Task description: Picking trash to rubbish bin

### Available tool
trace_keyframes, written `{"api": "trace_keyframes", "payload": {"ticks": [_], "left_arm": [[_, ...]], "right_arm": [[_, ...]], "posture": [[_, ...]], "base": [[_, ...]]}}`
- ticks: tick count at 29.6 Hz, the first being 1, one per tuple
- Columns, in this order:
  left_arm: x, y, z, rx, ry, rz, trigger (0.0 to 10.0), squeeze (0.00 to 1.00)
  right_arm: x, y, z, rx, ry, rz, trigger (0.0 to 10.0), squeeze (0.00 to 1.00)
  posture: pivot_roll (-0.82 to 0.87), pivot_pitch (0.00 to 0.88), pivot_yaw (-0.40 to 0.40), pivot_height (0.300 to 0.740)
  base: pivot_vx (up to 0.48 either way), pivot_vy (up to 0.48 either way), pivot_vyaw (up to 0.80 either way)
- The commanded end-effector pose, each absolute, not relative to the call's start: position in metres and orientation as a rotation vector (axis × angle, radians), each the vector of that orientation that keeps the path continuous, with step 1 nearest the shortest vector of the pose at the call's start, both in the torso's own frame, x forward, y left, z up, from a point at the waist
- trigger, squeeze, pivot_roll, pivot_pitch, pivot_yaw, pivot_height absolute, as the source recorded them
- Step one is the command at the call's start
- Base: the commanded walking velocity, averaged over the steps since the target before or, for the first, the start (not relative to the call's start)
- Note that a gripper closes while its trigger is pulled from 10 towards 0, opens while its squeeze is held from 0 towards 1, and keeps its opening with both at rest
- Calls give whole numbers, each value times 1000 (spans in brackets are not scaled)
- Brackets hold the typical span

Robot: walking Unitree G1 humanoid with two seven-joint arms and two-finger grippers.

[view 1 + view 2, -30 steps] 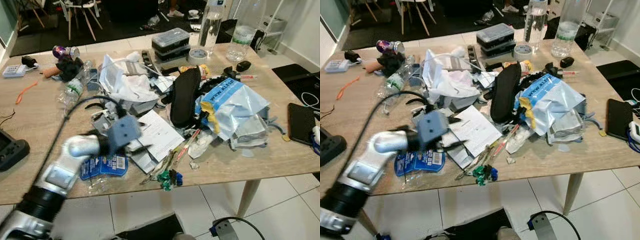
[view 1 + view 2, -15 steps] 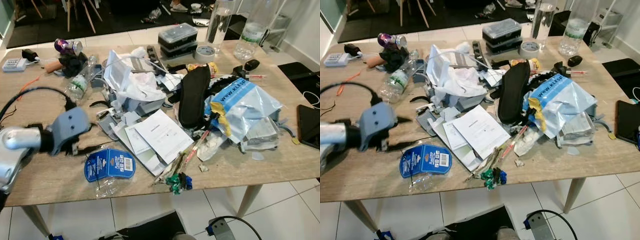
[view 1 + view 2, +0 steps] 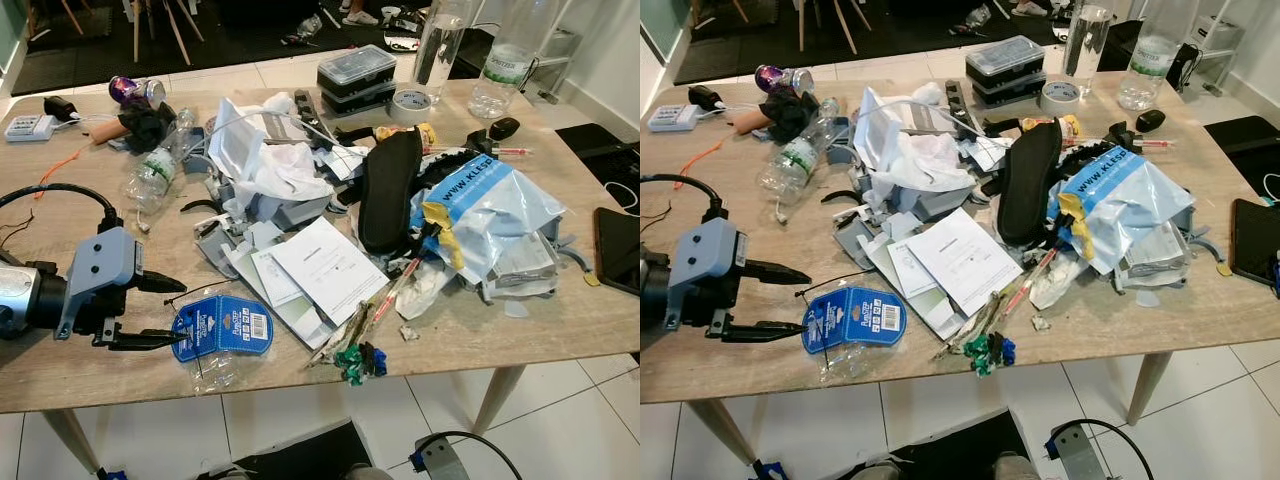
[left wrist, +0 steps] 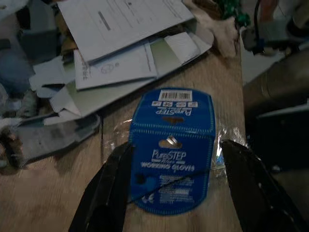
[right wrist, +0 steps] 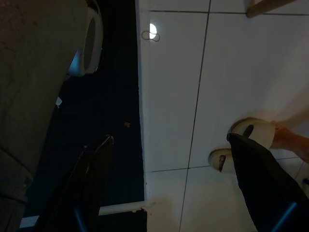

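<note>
1. The robot's left hand (image 3: 165, 312) hovers low over the front left of a cluttered wooden tabletop (image 3: 60, 225), its two black fingers spread wide and pointing at a blue glove package (image 3: 222, 327).
2. The package, a blue card printed "PureStep Working Gloves" with a barcode and a clear plastic wrapper, lies flat near the tabletop's front edge; in the left wrist view it sits between the two fingers (image 4: 108, 186), whose tips reach its near end.
3. Whether the lower fingertip touches the card's edge cannot be told from the head views.
4. Just beside the package lie white printed papers (image 3: 325, 265) and flattened cardboard, with a bundle of pens and green-and-blue clips (image 3: 355, 358) at the front edge.
5. A heap of crumpled white plastic (image 3: 265, 165) fills the tabletop's middle, beside an upright black case (image 3: 388, 190) and a blue-and-white mailing bag (image 3: 490, 200).
6. A crushed clear bottle (image 3: 155, 170) and a purple can (image 3: 130, 92) lie towards the far left; two tall water bottles (image 3: 440, 45) and a roll of tape (image 3: 409, 103) stand at the far edge.
7. The right hand (image 5: 176, 193) hangs over white floor tiles, fingers held wide apart, near a person's sandalled foot (image 5: 251, 135).
</note>
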State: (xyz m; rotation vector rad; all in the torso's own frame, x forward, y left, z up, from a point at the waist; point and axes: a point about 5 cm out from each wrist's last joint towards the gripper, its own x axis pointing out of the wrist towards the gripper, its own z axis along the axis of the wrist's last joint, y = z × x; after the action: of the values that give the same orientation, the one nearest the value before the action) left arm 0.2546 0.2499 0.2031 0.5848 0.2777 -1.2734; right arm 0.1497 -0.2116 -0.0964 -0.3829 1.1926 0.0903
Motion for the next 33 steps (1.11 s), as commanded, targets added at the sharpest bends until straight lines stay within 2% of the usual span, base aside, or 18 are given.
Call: {"api": "trace_keyframes", "payload": {"ticks": [1,8,15,17,18,19,33], "left_arm": [[247,245,185,536,335,-1292,10000,1000],[216,235,160,458,424,-1386,10000,1000],[220,232,160,504,346,-1307,10000,1000],[225,227,158,514,280,-1233,10000,1000],[227,224,156,511,259,-1204,10000,475],[227,221,155,507,242,-1185,10000,0],[221,224,129,547,253,-1000,10000,0]], "right_arm": [[141,-214,-99,-384,1221,91,10000,0],[141,-214,-99,-394,1226,91,10000,0],[141,-215,-99,-404,1226,102,10000,0],[142,-215,-99,-407,1223,107,10000,0],[142,-215,-99,-408,1222,109,10000,0],[142,-215,-99,-409,1222,110,10000,0],[142,-215,-99,-412,1227,115,10000,0]], "posture": [[-50,140,28,740],[-17,150,21,740],[-9,151,15,740],[-4,152,14,740],[-4,152,14,740],[-4,152,14,740],[-4,152,14,740]], "base": [[0,0,0],[0,0,0],[0,0,0],[0,0,0],[0,0,0],[0,0,0],[0,0,0]]}}
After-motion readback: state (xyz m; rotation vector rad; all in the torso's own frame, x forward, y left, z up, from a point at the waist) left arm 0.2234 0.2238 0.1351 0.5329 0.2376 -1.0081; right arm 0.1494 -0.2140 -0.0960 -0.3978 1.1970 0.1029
